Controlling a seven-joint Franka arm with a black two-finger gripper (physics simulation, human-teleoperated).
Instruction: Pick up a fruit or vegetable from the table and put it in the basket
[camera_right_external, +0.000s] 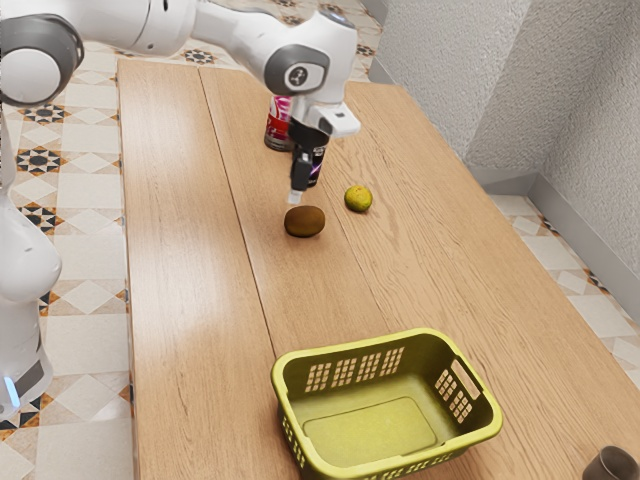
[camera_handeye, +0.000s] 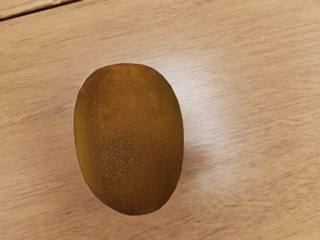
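Note:
My gripper (camera_right_external: 295, 198) hangs just above the brown kiwi (camera_right_external: 305, 221) in the exterior view, a small gap between them; how its fingers stand cannot be made out from this side. In the wrist view the kiwi (camera_handeye: 129, 139) lies on the wood, seen from above. A small yellow-green citrus fruit (camera_right_external: 358, 198) rests on the table a little to the exterior view's right of the kiwi. The green basket (camera_right_external: 345, 462) stands lower in the exterior view, with a bare floor inside.
Behind my gripper stand a red-labelled jar (camera_right_external: 278, 124) and a dark can (camera_right_external: 316, 167), partly hidden by the hand. A dark cup (camera_right_external: 611, 466) is at the exterior view's lower right corner. The wooden table (camera_right_external: 190, 300) extends around them.

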